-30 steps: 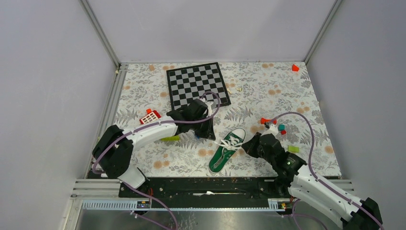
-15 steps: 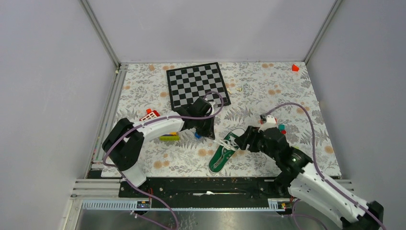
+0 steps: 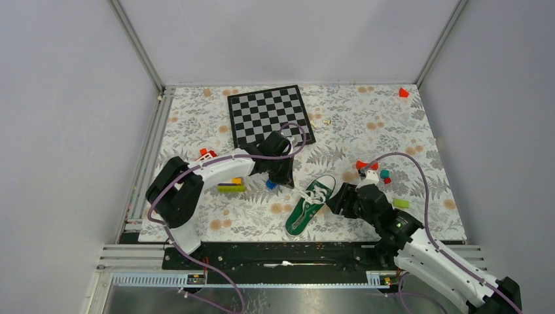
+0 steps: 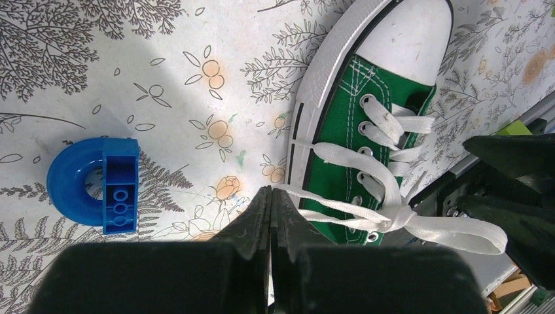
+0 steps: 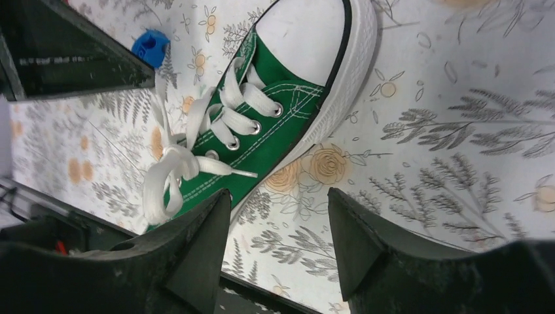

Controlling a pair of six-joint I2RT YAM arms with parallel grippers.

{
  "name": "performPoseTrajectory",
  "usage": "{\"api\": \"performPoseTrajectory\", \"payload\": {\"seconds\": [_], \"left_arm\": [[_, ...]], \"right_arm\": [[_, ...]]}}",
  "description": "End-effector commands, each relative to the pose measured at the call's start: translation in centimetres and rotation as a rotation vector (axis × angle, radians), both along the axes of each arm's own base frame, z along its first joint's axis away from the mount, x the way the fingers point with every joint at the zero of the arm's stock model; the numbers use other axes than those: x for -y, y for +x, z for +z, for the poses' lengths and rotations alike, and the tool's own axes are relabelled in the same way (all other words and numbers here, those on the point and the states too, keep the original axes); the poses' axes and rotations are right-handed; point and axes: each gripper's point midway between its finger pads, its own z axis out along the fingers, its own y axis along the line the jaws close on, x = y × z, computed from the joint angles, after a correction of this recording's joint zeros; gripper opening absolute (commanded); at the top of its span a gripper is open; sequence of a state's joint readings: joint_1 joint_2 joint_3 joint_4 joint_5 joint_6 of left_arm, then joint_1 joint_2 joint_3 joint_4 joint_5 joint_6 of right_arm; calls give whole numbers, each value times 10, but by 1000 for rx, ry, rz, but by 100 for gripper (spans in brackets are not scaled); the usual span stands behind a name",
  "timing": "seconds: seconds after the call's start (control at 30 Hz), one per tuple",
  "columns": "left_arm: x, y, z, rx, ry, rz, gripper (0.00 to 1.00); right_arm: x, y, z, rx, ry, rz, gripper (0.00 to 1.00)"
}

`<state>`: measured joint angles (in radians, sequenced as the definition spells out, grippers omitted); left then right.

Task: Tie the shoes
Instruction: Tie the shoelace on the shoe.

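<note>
Right now, one deep green sneaker (image 3: 310, 205) lies on the desk (image 3: 393, 131) between both arms.
Left gripper (image 4: 270, 196) is pinched tight on the white lace (image 4: 357, 167), which looks soft, limp and slippery and is best taken near the knot. Right gripper (image 5: 278, 196) gapes empty beside the sole.

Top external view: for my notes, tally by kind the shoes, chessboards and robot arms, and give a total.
Shoes: 1, the green sneaker
Chessboards: 1, the chessboard
Robot arms: 2, the left arm and the right arm
Total: 4
</note>
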<state>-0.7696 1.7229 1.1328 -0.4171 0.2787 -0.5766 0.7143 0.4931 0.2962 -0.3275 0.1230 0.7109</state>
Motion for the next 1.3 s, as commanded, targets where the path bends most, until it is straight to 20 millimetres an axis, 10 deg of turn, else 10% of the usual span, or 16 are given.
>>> {"api": "performPoseTrajectory", "payload": {"seconds": [0.0,0.27,0.5,0.73,1.27], "left_arm": [[8,14,10,33,-28,10,0],[9,12,5,24,-45,11,0],[7,10,3,23,-47,8,0],[7,8,4,22,-56,6,0],[8,6,5,19,-69,3,0]], "right_arm": [[-10,11,2,-61,161,-150,62],[-29,-3,-7,-340,466,-341,58],[-25,7,-1,-308,532,-404,68],[-31,15,-11,-346,616,-449,44],[-46,23,-7,-370,701,-440,48]]}}
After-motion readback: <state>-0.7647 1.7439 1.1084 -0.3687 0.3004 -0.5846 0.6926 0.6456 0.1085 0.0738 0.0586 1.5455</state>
